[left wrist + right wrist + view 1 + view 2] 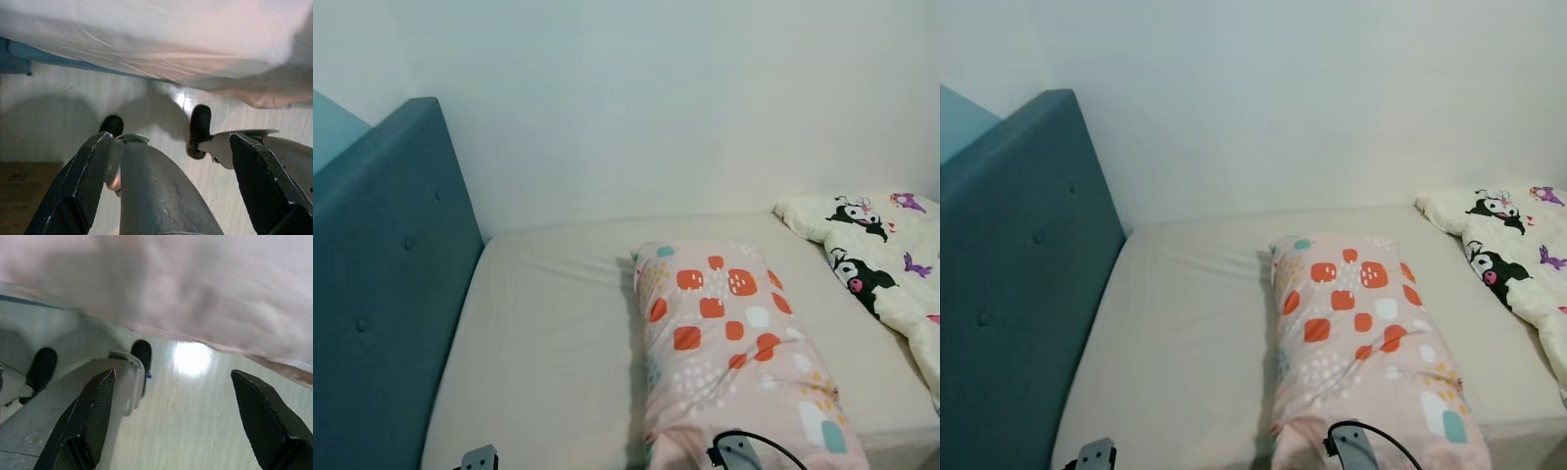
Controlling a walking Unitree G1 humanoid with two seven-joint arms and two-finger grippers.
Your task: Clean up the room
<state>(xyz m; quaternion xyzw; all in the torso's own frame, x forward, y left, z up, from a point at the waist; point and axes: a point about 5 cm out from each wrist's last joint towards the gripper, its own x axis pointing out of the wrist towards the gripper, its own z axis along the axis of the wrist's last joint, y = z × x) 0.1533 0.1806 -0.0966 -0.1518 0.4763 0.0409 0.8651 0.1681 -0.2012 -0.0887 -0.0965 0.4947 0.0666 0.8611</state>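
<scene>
bed [548, 333] left half free | pillow [724, 343] mid | blanket [881, 259] right

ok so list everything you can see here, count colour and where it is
bed: one, beige fitted sheet, running from the headboard on the robot's left to the right edge of view
headboard: one, teal with buttons, upright along the left of the bed
pillow: one, pink with orange, white and teal patches, lying lengthwise on the bed right of centre, its near end at the front edge
blanket: one, cream with black and purple cartoon figures, bunched on the right end of the bed
wall: white, behind the bed
floor: pale, glossy, below the bed edge
left gripper: black fingers open, hanging low over the floor
right gripper: black fingers open, low by the bed edge
</scene>
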